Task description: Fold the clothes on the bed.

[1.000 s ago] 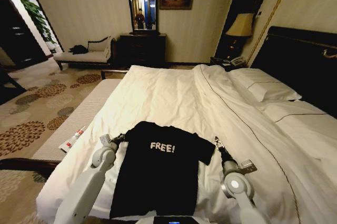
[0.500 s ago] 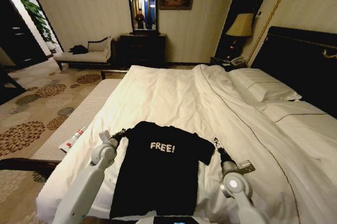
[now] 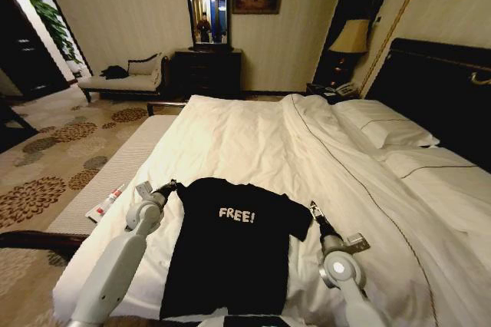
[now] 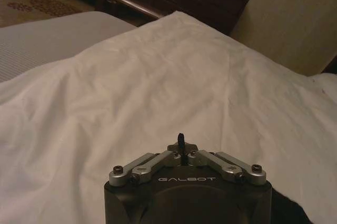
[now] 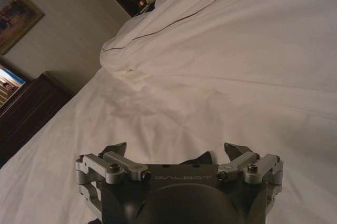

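The clothes, a black T-shirt (image 3: 230,250) with white "FREE!" lettering, lie flat on the near end of the bed (image 3: 253,143), which has a white duvet. My left gripper (image 3: 170,186) is at the shirt's left sleeve. In the left wrist view its fingers (image 4: 180,148) are pressed together with a dark sliver between them, and black cloth (image 4: 287,211) shows beside the wrist. My right gripper (image 3: 313,208) rests at the edge of the right sleeve. In the right wrist view it (image 5: 178,150) is open over white bedding, with a bit of black cloth (image 5: 202,158) between the fingers.
A long padded bench (image 3: 115,181) runs along the bed's left side, with a red-and-white item (image 3: 107,203) on it. Pillows (image 3: 383,127) and a dark headboard (image 3: 437,89) are at the right. A chaise longue (image 3: 123,80), a dresser (image 3: 207,72) and a lamp (image 3: 351,39) stand along the far wall.
My left arm has moved out to the left and a little farther up the bed, and the shirt's left sleeve has drawn out with it. The right arm has barely moved.
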